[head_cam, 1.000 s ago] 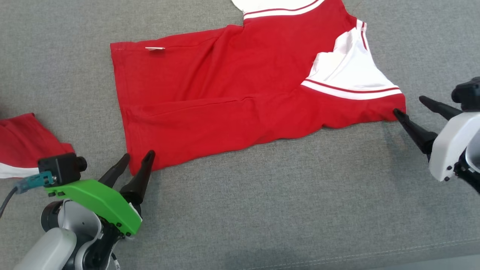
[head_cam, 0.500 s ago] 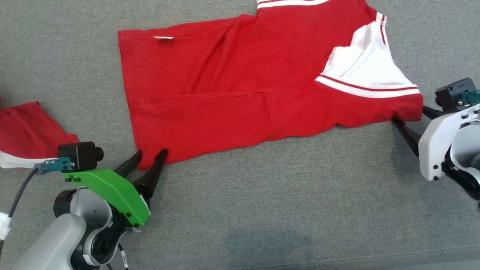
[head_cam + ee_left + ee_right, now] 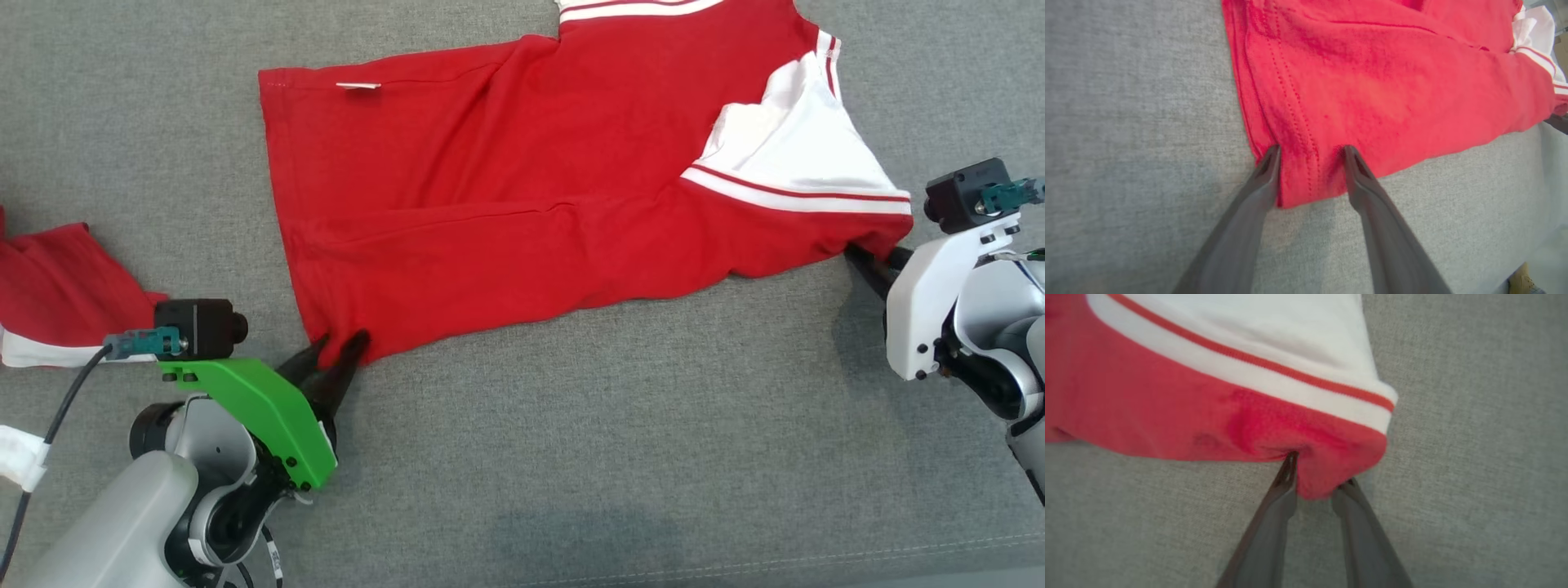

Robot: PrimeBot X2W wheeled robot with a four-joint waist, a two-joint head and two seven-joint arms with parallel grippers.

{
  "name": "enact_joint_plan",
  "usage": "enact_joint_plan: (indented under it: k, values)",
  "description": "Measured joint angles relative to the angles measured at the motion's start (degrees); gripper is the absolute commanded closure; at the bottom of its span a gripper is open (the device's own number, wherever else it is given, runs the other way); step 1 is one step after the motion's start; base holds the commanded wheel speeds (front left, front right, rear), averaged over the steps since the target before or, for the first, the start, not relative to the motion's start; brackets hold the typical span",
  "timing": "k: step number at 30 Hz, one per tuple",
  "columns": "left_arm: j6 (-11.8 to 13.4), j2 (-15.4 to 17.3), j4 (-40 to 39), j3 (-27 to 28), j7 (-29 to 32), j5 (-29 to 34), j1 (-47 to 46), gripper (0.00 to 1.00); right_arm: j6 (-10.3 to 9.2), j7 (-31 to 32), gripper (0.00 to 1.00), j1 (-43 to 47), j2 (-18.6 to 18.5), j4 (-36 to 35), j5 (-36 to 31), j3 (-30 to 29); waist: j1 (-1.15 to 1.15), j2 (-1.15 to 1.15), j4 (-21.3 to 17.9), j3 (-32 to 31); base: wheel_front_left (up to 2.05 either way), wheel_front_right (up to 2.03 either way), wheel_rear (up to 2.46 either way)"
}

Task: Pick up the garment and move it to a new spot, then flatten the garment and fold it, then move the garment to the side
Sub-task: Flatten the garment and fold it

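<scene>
1. The grey fabric surface (image 3: 571, 457) lies bare on the robot's side of the red shirt (image 3: 506, 196).
2. The left tool (image 3: 341, 343) is at the shirt's near hem corner, below a green mount (image 3: 253, 408) that carries a small black camera (image 3: 200, 327). Its fingers stand a middling way apart with the stitched corner between them. Both tips touch the cloth, and the corner is not pinched tight.
3. The right tool (image 3: 1319, 469) is at the shirt's other near corner, just under the sleeve's striped edge. Its fingers are narrow, and a bulging fold of red cloth is squeezed between them.
4. A white mount (image 3: 931, 302) with a black camera (image 3: 967, 194) sits just beyond that sleeve corner.
5. The shirt lies spread flat on the surface with its length across the head view. A few long creases run through the body.
6. The white sleeve panel (image 3: 792, 155), edged with white and red stripes, lies at the shirt's right end.
7. A second red and white cloth (image 3: 57, 302) lies well apart from the shirt's hem, past the left arm.
8. A small white label (image 3: 359, 85) sits at the shirt's far hem corner. The far sleeve's striped trim (image 3: 637, 8) meets the head view's top edge.
</scene>
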Motion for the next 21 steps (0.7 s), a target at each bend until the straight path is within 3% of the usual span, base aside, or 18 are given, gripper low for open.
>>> enact_joint_plan:
  k: [4, 10, 17, 21]
  values:
    - [-1.7, 0.7, -0.4, -0.8, 1.4, -0.5, 0.2, 1.00, 0.02, 1.5, 1.00, 0.2, -0.3, -0.1, 3.9, -0.1, 0.00, 0.00, -0.1, -0.6, 0.00, 0.00, 0.00]
    - [-1.9, 5.8, -6.1, 1.1, 2.9, -3.3, 4.2, 1.00, 0.02, 4.9, 1.00, 4.3, -3.7, -5.6, 9.8, -2.7, 0.01, 0.00, -0.2, -2.3, 0.00, 0.00, 0.00]
    - [0.3, 11.5, -17.1, 3.9, 1.7, -6.7, 13.8, 1.00, 0.03, 9.8, 1.00, 16.8, -7.0, -13.4, 13.9, -8.4, 0.00, 0.00, -0.6, -4.7, 0.00, 0.00, 0.00]
    - [1.4, 11.6, -20.2, 4.0, -0.2, -8.6, 19.7, 1.00, 0.02, 11.2, 1.00, 22.7, -6.0, -15.8, 14.3, -11.7, 0.00, 0.00, -1.2, -5.1, 0.00, 0.00, 0.00]
